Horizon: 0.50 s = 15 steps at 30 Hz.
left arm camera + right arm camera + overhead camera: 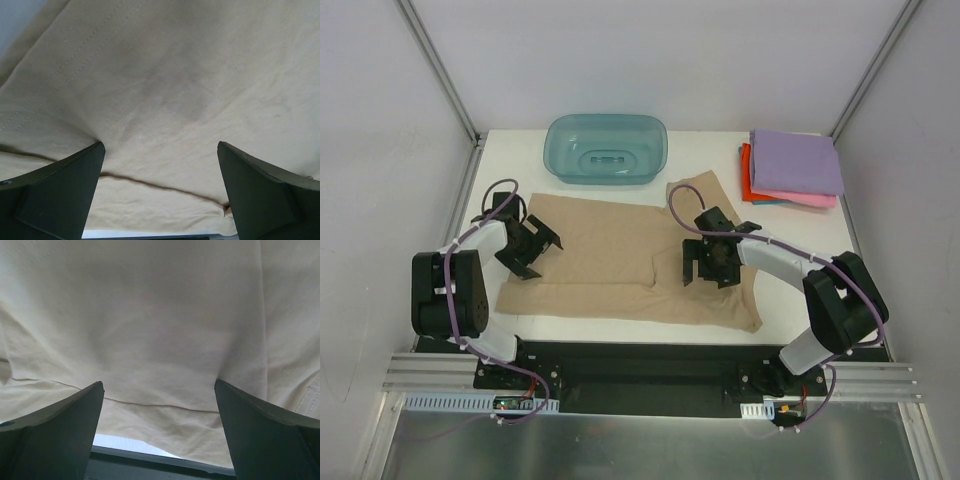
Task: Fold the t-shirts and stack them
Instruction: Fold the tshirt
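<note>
Tan-beige cloth t-shirt [610,270] lies spread flat, wrinkled; left gripper [540,256] & right gripper [708,270] both wide open, tips on cloth, gripping nothing.

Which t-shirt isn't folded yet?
The tan t-shirt, spread out flat in the middle. The purple shirt, pink shirt and red-orange shirt lie folded in a stack at the far right corner.

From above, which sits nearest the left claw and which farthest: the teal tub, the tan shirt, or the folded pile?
1. Tan shirt, directly under the left gripper.
2. Teal tub, back centre.
3. Folded pile, far right corner.
</note>
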Motion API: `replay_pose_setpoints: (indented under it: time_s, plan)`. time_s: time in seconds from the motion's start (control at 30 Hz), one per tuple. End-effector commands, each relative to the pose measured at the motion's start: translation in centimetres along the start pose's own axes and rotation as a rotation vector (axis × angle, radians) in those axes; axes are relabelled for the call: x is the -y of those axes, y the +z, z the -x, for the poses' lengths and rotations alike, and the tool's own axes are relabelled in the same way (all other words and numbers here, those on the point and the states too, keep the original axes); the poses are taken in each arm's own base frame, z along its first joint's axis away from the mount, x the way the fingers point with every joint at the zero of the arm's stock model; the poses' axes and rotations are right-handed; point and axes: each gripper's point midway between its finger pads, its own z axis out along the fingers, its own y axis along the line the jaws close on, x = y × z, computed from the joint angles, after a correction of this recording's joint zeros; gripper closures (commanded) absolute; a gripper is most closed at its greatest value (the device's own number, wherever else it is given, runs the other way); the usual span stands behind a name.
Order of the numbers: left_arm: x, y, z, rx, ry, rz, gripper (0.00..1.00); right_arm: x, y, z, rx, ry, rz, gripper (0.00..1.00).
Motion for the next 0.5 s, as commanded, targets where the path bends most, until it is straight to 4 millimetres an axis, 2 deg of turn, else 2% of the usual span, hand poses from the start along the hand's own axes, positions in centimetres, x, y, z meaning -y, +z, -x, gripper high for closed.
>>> replay_pose_setpoints:
  time_s: [0.0, 0.03, 0.1, 0.27, 0.4, 0.47]
  plan:
    - [-4.8, 1.5, -3.5, -0.076, 0.004, 0.119, 0.01, 0.8, 0.5, -1.7, -0.032, -0.002, -0.029, 0.03]
    - [-5.8, 1.6, -4.3, -0.089, 0.001, 0.136, 0.00, 0.9, 0.6, -2.0, -0.041, -0.008, -0.035, 0.03]
    - [-6.2, 1.1, -4.6, -0.068, 0.003, 0.125, 0.01, 1.2, 0.6, -2.5, -0.050, -0.023, -0.040, 0.03]
    - [-8.5, 0.2, -6.2, -0.040, -0.018, 0.144, 0.01, 1.1, 0.1, -3.5, -0.088, -0.043, -0.025, 0.03]
    - [-9.6, -0.7, -7.0, -0.002, -0.033, 0.138, 0.01, 2.2, 0.2, -2.9, -0.069, -0.103, -0.075, 0.03]
    - [-10.3, -0.8, -7.8, -0.009, -0.043, 0.144, 0.01, 2.0, 0.1, -2.5, -0.076, -0.121, -0.083, 0.03]
